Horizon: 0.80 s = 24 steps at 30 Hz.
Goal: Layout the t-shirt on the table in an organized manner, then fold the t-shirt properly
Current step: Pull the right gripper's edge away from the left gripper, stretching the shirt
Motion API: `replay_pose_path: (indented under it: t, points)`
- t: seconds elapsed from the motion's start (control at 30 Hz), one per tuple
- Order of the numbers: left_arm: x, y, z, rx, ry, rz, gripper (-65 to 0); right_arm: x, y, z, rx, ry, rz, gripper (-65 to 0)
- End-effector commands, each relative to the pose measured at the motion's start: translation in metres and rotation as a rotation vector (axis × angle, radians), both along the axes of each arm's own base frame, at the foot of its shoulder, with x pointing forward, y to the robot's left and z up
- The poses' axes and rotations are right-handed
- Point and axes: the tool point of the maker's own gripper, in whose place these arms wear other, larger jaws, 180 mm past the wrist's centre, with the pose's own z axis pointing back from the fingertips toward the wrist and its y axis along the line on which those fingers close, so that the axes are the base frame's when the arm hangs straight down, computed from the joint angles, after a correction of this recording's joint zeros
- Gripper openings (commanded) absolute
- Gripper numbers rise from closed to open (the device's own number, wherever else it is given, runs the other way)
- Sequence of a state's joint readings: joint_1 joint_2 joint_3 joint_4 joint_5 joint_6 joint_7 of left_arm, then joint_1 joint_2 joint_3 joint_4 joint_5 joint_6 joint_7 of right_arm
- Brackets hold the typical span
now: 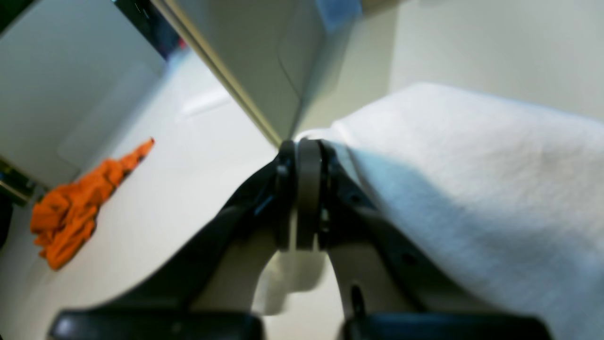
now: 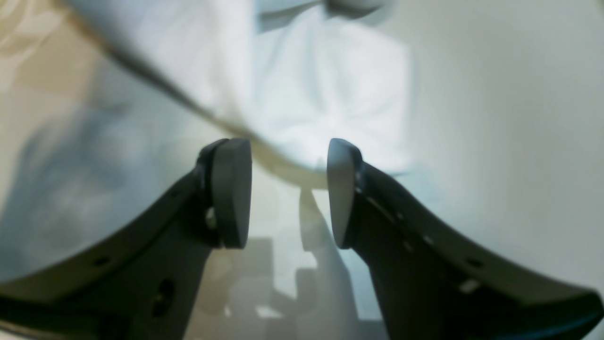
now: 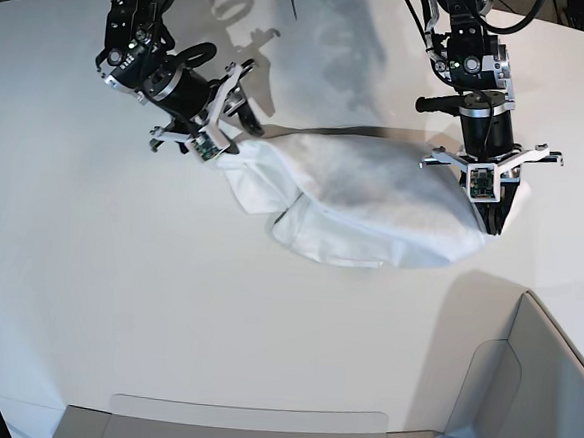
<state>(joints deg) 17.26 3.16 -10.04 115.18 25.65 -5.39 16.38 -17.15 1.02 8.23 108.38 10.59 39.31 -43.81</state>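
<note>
The t-shirt [image 3: 374, 200] lies as a rumpled white mound on the table [image 3: 116, 297], with no print showing. My left gripper [image 3: 492, 221] stands at its right end, shut on a pinch of the fabric and holding that edge high above the table. In the left wrist view the pads [image 1: 309, 189] press together, and the t-shirt [image 1: 472, 179] drapes away to the right. My right gripper [image 3: 241, 113] is at the shirt's left end, open. In the right wrist view its fingertips [image 2: 231, 189] stand apart just short of the t-shirt [image 2: 321, 94], with nothing between them.
A grey-white bin [image 3: 530, 396] sits at the table's near right corner and also looms close behind the left gripper as the bin [image 1: 264, 56]. An orange cloth [image 1: 71, 208] lies crumpled on the table in the left wrist view.
</note>
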Motion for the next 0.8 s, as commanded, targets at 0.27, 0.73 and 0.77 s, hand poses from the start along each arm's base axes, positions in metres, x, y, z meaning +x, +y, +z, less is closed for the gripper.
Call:
replay_pose_path:
  t: [0.27, 0.73, 0.77]
  points:
    - [0.000, 0.002, -0.004, 0.005, 0.005, 0.007, -65.0, 0.014, 0.013, 0.012, -0.053, -0.082, 0.076, -38.3]
    - [-0.004, 0.002, -0.008, 0.005, 0.020, 0.006, -65.0, 0.031, 0.058, -0.020, -0.191, -0.061, 0.234, -38.3]
    - [-0.004, 0.002, -0.008, 0.005, 0.020, 0.006, -65.0, 0.032, 0.058, -0.024, -0.193, -0.049, 0.235, -38.3]
